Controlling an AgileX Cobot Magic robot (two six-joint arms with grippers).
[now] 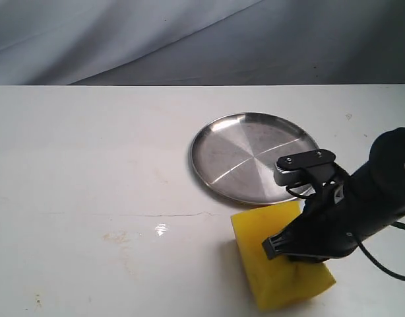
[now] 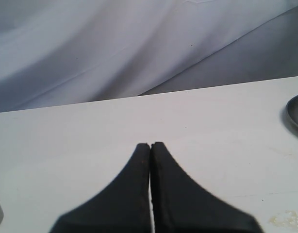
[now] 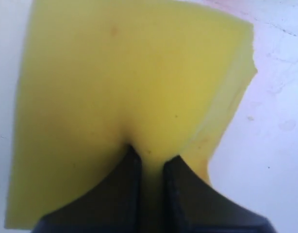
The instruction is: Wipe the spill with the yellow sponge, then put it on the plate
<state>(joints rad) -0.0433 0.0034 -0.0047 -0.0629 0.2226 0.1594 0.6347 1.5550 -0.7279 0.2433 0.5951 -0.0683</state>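
Nearest, at the exterior view's lower right, the yellow sponge (image 1: 258,247) is pinched by the right gripper (image 3: 150,162), whose jaws dent its foam. The plate (image 1: 216,152) lies just above it. The spill (image 1: 115,236) sits lower left, well apart. The left gripper (image 2: 150,145) has its jaws pressed together, empty.

A faintly stained white table (image 1: 90,145) sits before a creased grey cloth backdrop (image 1: 156,33)

A lab-style test bench: a scuffed white tabletop (image 1: 77,152) with a creased grey cloth backdrop (image 1: 123,39) hung behind
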